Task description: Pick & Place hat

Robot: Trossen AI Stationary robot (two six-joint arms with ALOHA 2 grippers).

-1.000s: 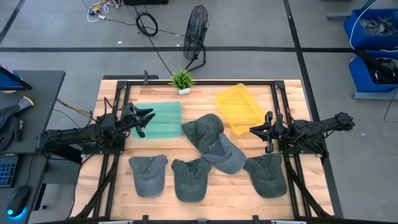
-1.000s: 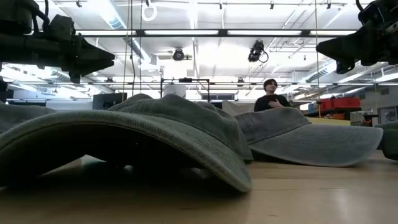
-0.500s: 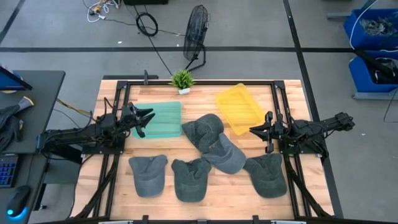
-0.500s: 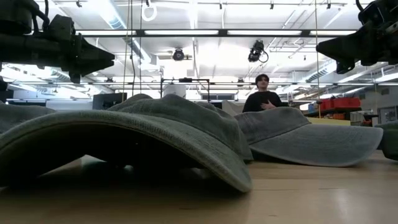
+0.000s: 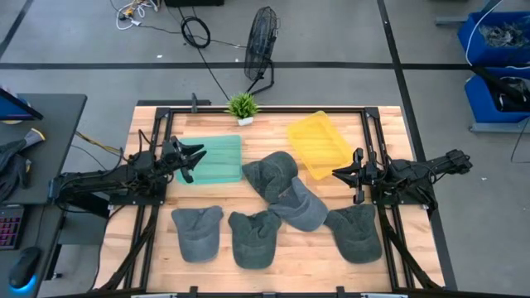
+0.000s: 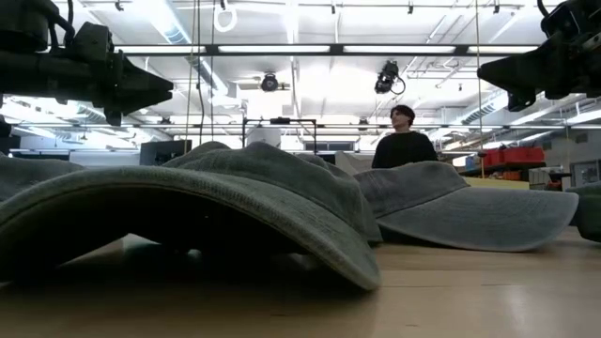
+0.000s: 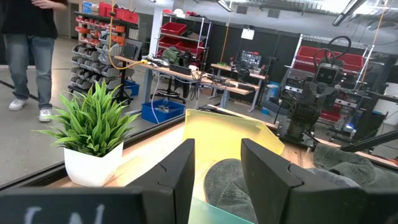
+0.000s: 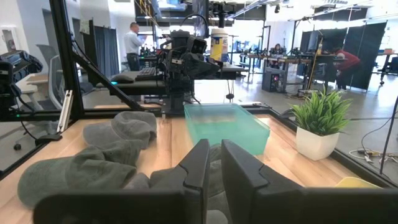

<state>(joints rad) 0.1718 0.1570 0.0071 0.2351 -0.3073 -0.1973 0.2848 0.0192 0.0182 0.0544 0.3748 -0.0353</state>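
Several grey caps lie on the wooden table in the high view: three in a near row (image 5: 197, 232), (image 5: 254, 237), (image 5: 354, 232), and two overlapping in the middle (image 5: 272, 174), (image 5: 296, 205). My left gripper (image 5: 195, 161) hovers open over the green tray (image 5: 211, 159), above the table in the low view (image 6: 164, 91). My right gripper (image 5: 335, 173) hangs in the air near the yellow tray (image 5: 320, 143), with only a narrow gap between its fingers (image 8: 216, 144). Neither touches a cap.
A small potted plant (image 5: 242, 106) stands at the table's far edge between the trays. A black frame runs around the table. In the low view the nearest cap (image 6: 188, 207) fills the foreground. A person (image 6: 404, 141) stands in the room beyond.
Both arms and all caps have kept still. Only the person in the room behind the table has moved and turned.
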